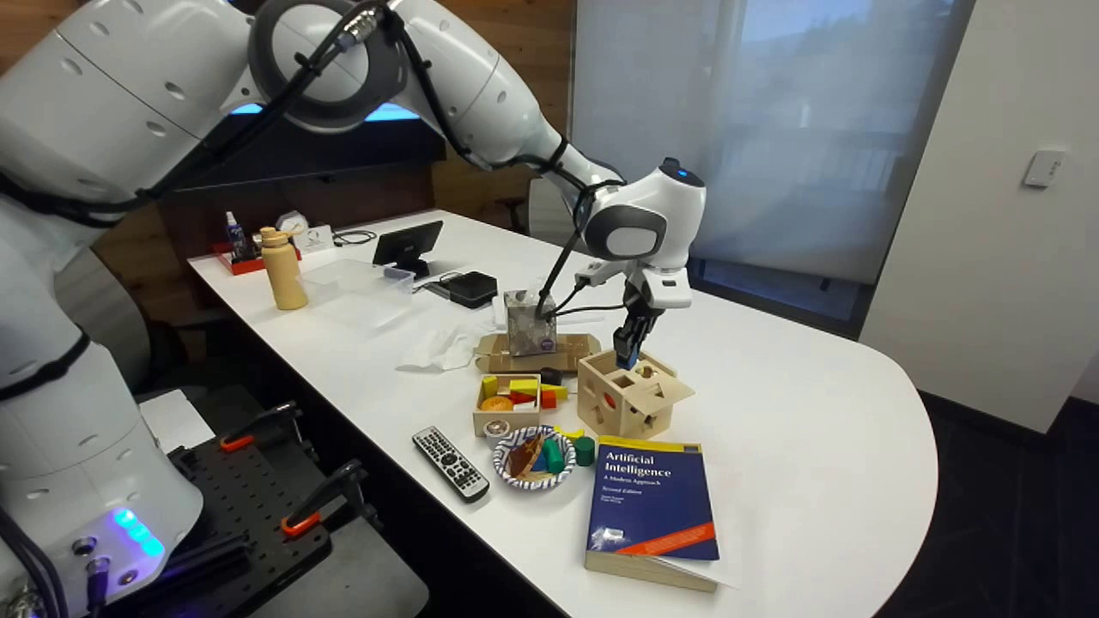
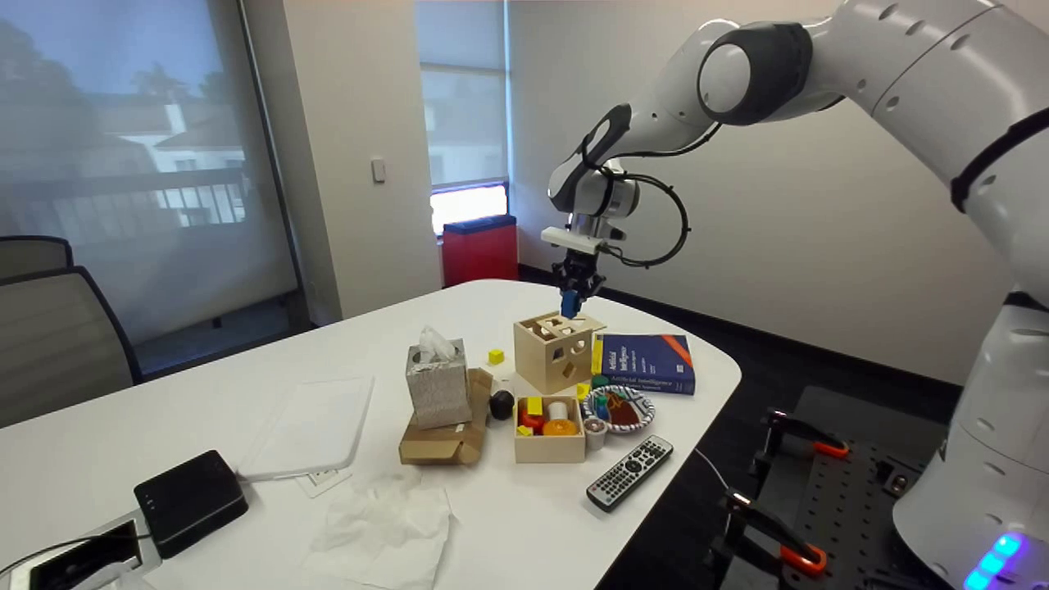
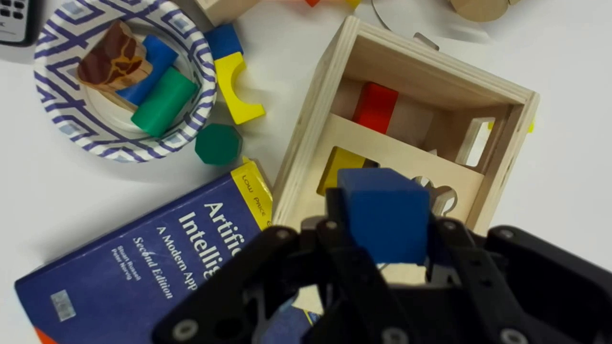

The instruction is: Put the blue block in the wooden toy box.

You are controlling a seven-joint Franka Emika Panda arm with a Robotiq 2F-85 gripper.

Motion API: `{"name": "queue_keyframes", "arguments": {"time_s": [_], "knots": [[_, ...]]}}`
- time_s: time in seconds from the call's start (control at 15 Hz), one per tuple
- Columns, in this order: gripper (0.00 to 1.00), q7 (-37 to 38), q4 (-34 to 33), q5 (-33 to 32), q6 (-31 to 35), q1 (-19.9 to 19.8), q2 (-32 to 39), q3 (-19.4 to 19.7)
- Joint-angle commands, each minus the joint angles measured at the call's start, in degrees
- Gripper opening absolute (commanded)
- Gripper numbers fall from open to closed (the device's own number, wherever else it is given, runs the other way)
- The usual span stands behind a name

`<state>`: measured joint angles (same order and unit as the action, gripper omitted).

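Observation:
My gripper (image 3: 385,220) is shut on the blue block (image 3: 389,217) and holds it above the wooden toy box (image 3: 313,119). In both exterior views the block (image 1: 627,357) (image 2: 569,304) hangs from the gripper (image 1: 637,330) (image 2: 579,283) just over the top of the toy box (image 1: 598,408) (image 2: 535,360). The lid (image 3: 406,141) with cut-out holes covers part of the box and sticks out on one side. The rest of the top is open, with a red block (image 3: 376,107) inside. In the wrist view the held block is over the lid.
A blue book (image 1: 652,506) lies beside the box. A patterned bowl (image 1: 515,481) with toy pieces, a green block (image 3: 219,144) and a yellow arch (image 3: 236,91) are near. A small wooden tray (image 2: 551,449), remote (image 2: 629,473) and tissue box (image 2: 438,385) stand around.

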<state>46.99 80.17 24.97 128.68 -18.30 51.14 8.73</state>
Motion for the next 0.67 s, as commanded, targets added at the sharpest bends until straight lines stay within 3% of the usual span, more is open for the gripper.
{"name": "queue_keyframes", "arguments": {"time_s": [0.0, 0.6], "knots": [[0.09, 3.4, -5.6, 1.1, -4.0, -1.1, 3.3, -0.3], [0.09, 8.8, -11.7, 1.4, -5.6, -2.6, 8.3, -1.7]]}}
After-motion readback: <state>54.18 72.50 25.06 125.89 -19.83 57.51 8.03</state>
